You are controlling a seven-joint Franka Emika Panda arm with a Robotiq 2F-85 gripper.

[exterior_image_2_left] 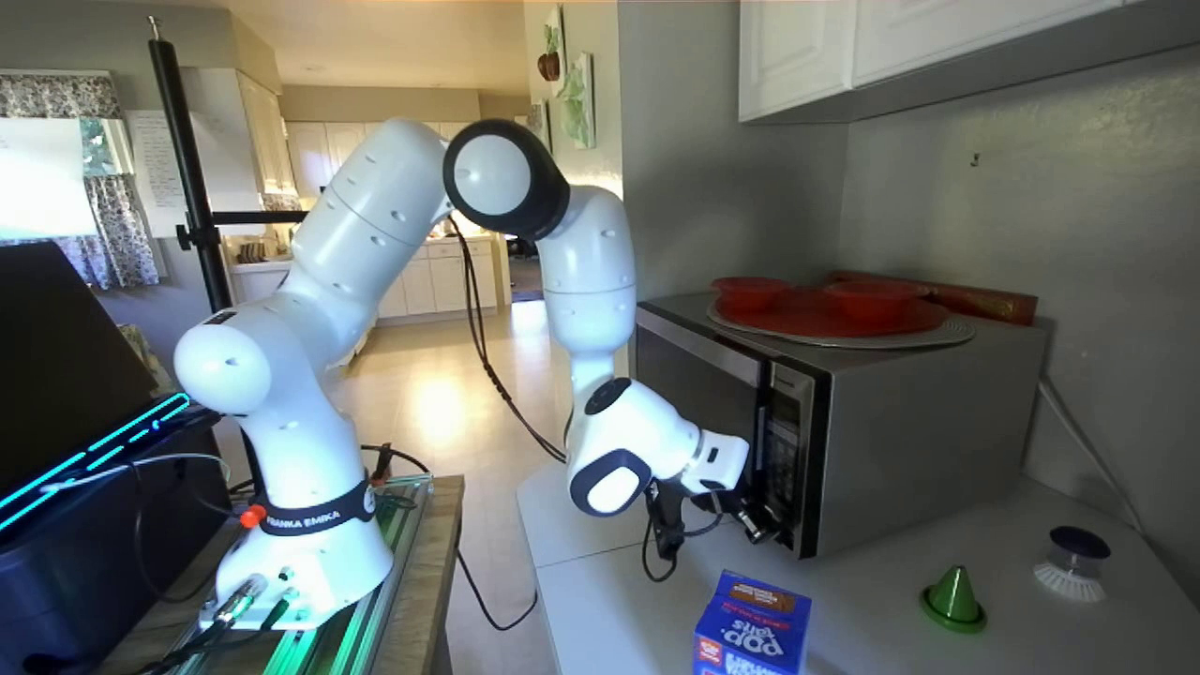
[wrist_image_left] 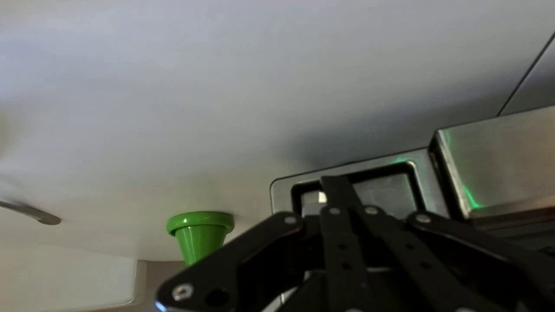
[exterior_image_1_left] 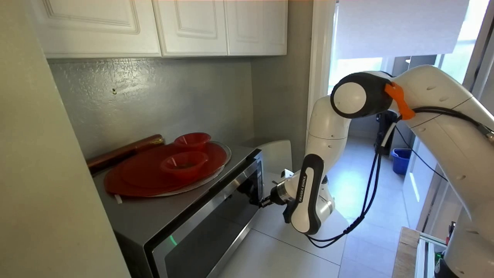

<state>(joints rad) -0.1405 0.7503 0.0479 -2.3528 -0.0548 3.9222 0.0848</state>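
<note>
Your end effector [wrist_image_left: 339,188] has its tips together, nothing held, prob. for a slim profile at the ctrl panel [exterior_image_2_left: 786,445] of the microwave [exterior_image_2_left: 923,441]; contact unclear. Microwave stands on the surface [exterior_image_2_left: 862,609], flat top supporting a red plate [exterior_image_1_left: 131,175].

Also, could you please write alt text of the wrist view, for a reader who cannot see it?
A shut black gripper partly covers a framed silver button on a microwave; whether they touch is unclear. In this picture, a green cone appears upside down to the left, on a white counter.
</note>
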